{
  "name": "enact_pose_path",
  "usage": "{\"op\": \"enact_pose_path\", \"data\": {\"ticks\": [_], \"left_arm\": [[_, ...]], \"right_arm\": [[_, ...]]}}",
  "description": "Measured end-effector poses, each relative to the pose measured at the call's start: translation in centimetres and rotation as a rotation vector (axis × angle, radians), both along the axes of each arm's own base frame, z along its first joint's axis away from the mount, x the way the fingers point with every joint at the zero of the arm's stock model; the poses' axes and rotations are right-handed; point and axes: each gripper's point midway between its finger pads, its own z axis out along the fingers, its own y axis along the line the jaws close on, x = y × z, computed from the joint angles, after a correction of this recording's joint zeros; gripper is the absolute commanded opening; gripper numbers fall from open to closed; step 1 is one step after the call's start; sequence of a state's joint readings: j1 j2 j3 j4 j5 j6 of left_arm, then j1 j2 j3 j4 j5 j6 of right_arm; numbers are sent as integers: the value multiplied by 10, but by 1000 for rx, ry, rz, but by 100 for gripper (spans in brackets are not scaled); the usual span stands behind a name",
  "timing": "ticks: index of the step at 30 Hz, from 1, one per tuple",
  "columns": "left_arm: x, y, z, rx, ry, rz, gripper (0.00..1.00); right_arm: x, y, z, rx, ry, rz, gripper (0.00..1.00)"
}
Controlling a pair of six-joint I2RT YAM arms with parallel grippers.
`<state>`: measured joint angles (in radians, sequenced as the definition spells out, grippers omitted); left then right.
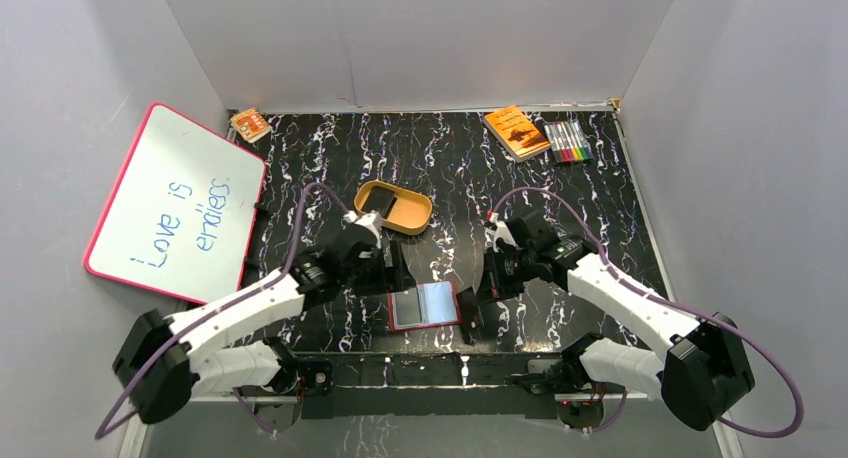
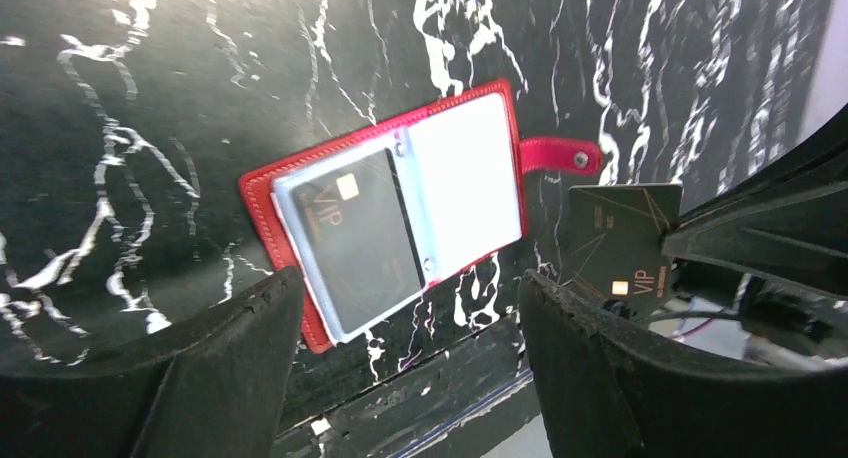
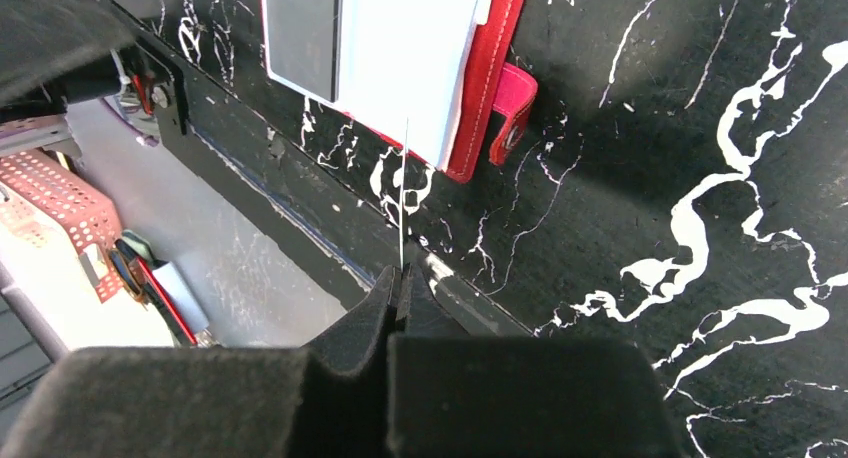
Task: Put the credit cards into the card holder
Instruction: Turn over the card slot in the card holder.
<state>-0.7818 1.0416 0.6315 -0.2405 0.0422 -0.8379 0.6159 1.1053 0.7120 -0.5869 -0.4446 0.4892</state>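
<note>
Our left gripper point(image 2: 410, 293) hangs wide open and empty over the wallet point(image 2: 465, 178), one card point(image 2: 355, 243) in its pocket. Our right gripper point(image 3: 400, 283) pinches a second card point(image 2: 625, 240) beside it.

Three cards point(image 2: 350, 233), one wallet point(image 2: 465, 183), one dish point(image 1: 395, 208), one booklet point(image 1: 516, 131), one whiteboard point(image 1: 175, 203), one marker pack point(image 1: 567, 140), one orange box point(image 1: 250, 125).

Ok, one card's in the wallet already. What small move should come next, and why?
Probably the right fingers tip their pinched card toward the wallet and start sliding it into the empty clear pocket. That card hangs just beside the snap tab, and the left fingers stand open, holding nothing.
</note>
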Motion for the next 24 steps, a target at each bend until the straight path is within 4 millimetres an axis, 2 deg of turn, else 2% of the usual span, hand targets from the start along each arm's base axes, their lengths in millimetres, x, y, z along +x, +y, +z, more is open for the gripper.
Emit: {"op": "enact_pose_path", "data": {"ticks": [2, 5, 11, 13, 15, 18, 21, 24], "left_arm": [[-6, -14, -8, 35, 17, -46, 75], [-5, -31, -16, 61, 27, -76, 75], [-1, -35, -30, 106, 39, -72, 75], [1, -43, -30, 120, 33, -88, 73], [5, -58, -30, 129, 23, -117, 70], [7, -69, -33, 143, 22, -139, 66], [11, -84, -43, 171, 28, -163, 61], [10, -89, -57, 202, 46, -177, 56]], "right_arm": [[-4, -2, -5, 0, 4, 3, 0], [-11, -7, -13, -4, 10, 4, 0], [-12, -10, -28, -15, 18, -20, 0], [-12, -12, -31, -20, 14, -43, 0], [-11, -14, -28, -11, -8, -62, 0], [-9, -14, -20, 11, -50, -77, 0], [-7, -15, -15, 22, -79, -84, 0], [-6, -15, -14, 24, -84, -88, 0]]}}
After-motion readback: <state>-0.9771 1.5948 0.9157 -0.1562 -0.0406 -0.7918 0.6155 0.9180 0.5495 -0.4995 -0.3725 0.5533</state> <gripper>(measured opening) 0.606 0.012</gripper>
